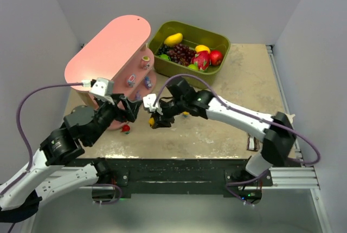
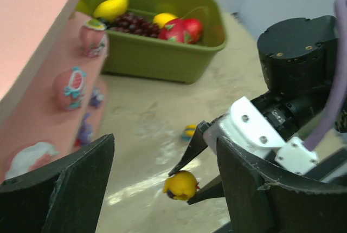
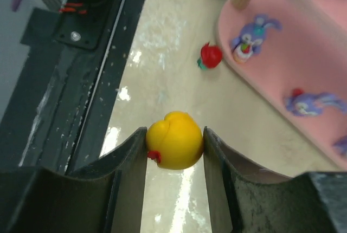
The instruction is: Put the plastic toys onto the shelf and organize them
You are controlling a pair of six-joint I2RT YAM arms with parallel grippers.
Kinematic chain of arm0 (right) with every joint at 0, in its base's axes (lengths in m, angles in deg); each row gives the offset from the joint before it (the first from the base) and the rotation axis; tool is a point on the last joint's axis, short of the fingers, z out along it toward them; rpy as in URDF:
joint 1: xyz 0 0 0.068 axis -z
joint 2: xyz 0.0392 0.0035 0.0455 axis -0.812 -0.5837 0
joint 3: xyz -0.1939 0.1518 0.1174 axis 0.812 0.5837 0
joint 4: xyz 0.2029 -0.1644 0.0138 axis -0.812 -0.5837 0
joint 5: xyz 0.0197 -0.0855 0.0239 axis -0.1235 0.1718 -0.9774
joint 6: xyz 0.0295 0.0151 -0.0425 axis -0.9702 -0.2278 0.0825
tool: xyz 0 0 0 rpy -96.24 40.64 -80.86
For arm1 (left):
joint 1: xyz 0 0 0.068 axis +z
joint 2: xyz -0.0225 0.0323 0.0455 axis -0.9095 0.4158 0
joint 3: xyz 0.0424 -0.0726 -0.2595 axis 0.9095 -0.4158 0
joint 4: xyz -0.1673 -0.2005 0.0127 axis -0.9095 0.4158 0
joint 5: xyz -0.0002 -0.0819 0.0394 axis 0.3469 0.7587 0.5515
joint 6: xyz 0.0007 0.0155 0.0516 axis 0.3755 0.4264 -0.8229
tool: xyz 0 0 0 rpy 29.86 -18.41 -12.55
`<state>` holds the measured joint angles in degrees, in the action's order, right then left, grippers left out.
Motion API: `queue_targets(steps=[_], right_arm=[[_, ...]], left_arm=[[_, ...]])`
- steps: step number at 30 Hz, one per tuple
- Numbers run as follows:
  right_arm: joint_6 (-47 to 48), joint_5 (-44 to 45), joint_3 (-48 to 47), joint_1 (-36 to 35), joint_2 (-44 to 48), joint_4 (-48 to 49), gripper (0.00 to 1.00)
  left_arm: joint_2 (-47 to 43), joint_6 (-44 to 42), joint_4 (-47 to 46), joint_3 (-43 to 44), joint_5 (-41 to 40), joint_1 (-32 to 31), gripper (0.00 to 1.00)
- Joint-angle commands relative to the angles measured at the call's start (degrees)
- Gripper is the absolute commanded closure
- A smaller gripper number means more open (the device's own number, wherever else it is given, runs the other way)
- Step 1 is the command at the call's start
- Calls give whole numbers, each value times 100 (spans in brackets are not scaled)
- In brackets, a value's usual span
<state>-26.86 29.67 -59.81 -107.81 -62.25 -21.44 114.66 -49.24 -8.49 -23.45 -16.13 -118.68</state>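
Right gripper (image 3: 174, 154): jaws clamped on yellow toy (image 3: 173, 138), held over table (image 3: 162, 81). Red toy (image 3: 210, 56) lies loose at twelve o'clock. Shelf (image 3: 282, 54) stands at two o'clock, purple figurines (image 3: 252, 38) on its lower board. Left gripper (image 2: 165, 151): jaws apart, empty. Step judged: carrying to shelf. Next move: swing toward two o'clock, pick a free spot, release low.

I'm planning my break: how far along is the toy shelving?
Several toys already sit on the pink shelf. The right fingers grip a yellow toy. A red toy and another small one lie on the table, not yet shelved.
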Motion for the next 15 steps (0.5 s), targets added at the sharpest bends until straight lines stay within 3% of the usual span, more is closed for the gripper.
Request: queue_targets(steps=[1,7,15], right_arm=[[-486,396,89,-1,-958,553,75],[-1031,870,720,-10,-1469,1765,73],[-1435,1311,1696,-36,-1355,3251,69]], left_arm=[[-42,163,-547,-219,414,8,19],[-454,339,-319,-237,150,8,19],[-604,322,-213,-158,115,17,19]])
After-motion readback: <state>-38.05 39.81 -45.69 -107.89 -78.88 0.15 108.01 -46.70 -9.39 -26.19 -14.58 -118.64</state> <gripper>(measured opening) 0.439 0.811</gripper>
